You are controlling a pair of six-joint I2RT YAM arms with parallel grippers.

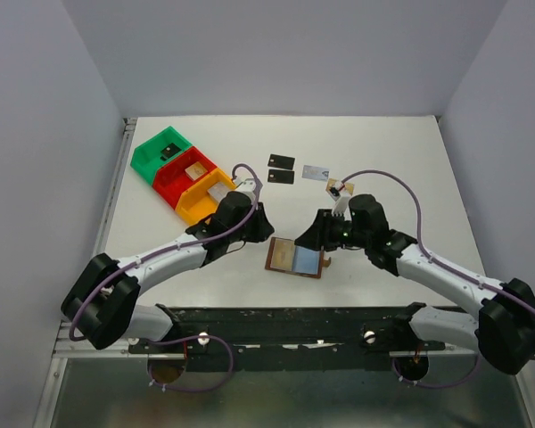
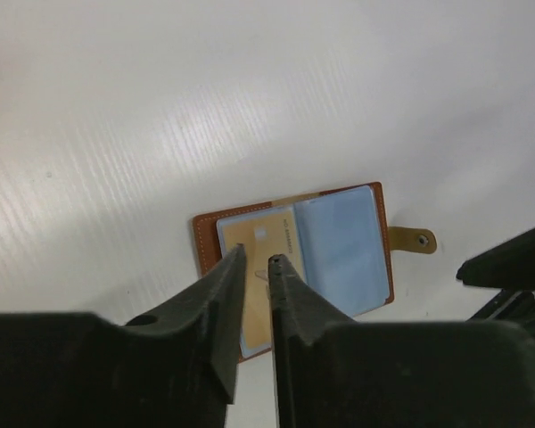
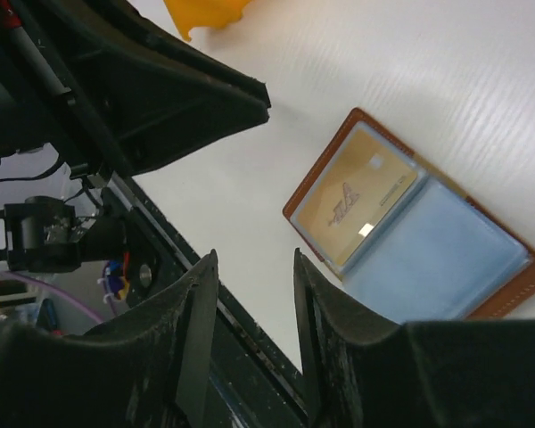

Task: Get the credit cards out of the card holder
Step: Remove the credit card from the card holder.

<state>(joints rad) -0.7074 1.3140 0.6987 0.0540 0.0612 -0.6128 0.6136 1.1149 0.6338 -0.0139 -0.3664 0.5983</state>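
Poised at the card holder (image 1: 294,257) lying open on the tabletop (image 1: 392,152), the left hand (image 2: 257,259), barely parted and empty, should pinch the pocketed tan-gold card (image 2: 260,234) by its edge while the right hand (image 3: 254,259), open and empty beside the holder, pins the leather.

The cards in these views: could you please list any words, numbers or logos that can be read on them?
No text can be read.
Gold card in the card holder: a dark logo and a line of fine print, both blurred.
Silver-blue card: a dark mark, too small to read.
Two black cards: nothing visible.
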